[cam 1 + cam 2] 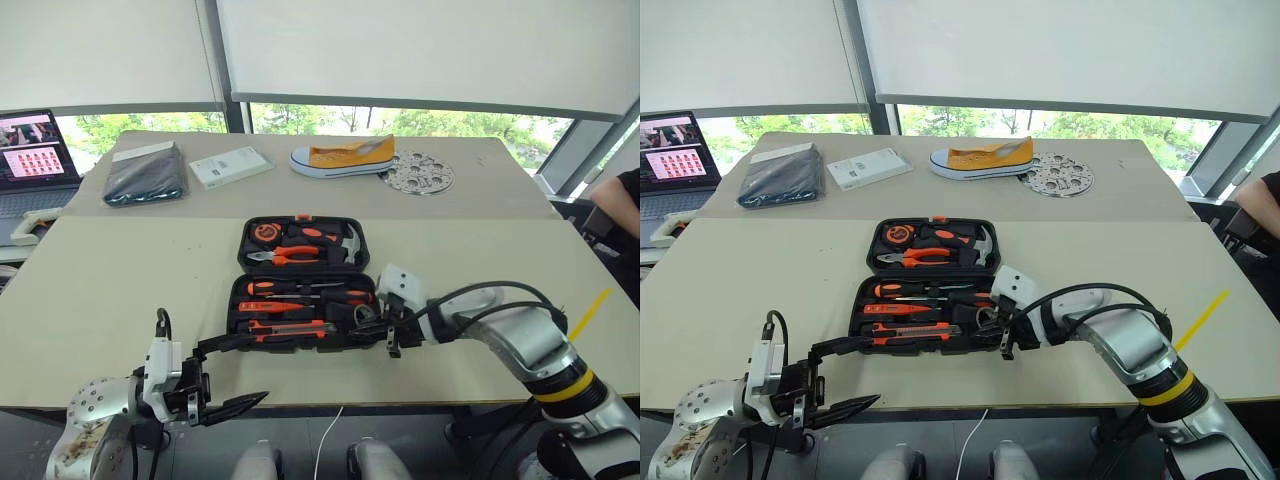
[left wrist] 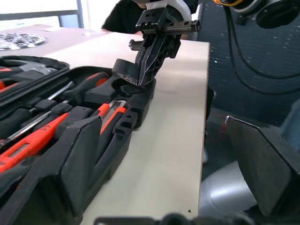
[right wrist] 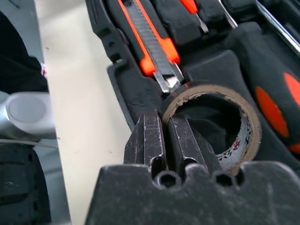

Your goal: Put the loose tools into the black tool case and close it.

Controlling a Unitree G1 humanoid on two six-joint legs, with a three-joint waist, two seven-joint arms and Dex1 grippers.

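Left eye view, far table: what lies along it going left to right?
Laptop → dark pouch → white box → yellow shoe → perforated metal disc.

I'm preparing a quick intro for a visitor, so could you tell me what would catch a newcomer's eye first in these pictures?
The open black tool case in the middle of the near table, its slots lined with orange-handled tools. At its right end the right claw pinches the wall of a small dark tape roll over the case's corner. On the far table lies a yellow sneaker.
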